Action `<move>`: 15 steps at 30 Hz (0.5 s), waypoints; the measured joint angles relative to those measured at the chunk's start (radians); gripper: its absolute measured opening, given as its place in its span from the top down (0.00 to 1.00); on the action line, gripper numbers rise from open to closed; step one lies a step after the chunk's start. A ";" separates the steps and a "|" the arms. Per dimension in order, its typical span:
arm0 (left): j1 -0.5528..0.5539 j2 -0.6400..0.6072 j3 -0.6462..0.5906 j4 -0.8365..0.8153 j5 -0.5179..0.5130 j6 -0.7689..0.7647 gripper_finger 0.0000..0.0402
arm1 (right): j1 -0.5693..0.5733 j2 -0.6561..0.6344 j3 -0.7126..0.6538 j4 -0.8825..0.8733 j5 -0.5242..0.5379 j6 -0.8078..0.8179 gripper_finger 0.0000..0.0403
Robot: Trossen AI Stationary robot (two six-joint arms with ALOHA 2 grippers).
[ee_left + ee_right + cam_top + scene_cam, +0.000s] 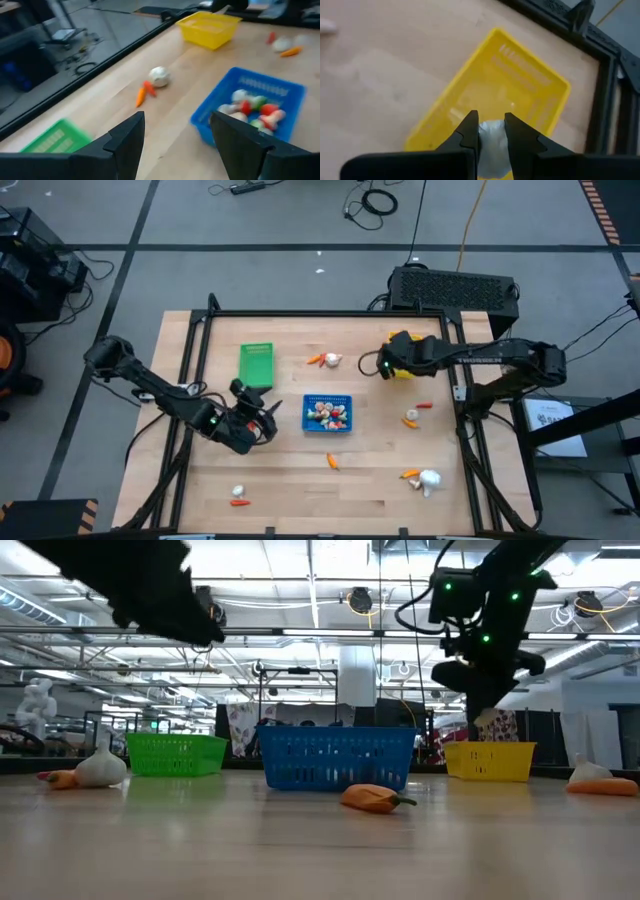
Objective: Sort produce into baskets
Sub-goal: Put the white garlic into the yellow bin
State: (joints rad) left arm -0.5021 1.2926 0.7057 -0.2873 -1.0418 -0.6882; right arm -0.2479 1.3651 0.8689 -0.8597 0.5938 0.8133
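Note:
My right gripper [491, 122] is shut on a white garlic-like bulb [492, 145] and hangs over the yellow basket [495, 95] at the table's far right [402, 370]. In the low view it hovers [486, 705] just above that basket [490, 761]. My left gripper [262, 418] stands open and holds nothing; it is left of the blue basket [327, 413], which holds several pieces of produce. The green basket [256, 365] stands just beyond it. In the left wrist view the open fingers [125, 145] frame the bare table before the blue basket [250, 102]. My right gripper pinches the white bulb by its two sides [485, 141] between its two fingers. The fingers slant down from above. The bulb is lifted clear, over the inside of the yellow basket.
Loose produce lies about the table: a carrot and a garlic bulb [324, 360] near the far edge, small bits [414, 416] right of the blue basket, a carrot [332, 461] in the middle, a garlic and a carrot [424, 478] near right, another pair [238, 496] near left.

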 joint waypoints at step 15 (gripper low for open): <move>0.030 0.000 -0.078 0.171 0.079 0.074 0.42 | -0.103 0.000 -0.004 0.055 0.003 -0.041 0.64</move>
State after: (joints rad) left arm -0.4717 1.2926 0.6281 -0.1163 -0.9623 -0.6145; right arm -0.3513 1.3651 0.8650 -0.8051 0.5964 0.7726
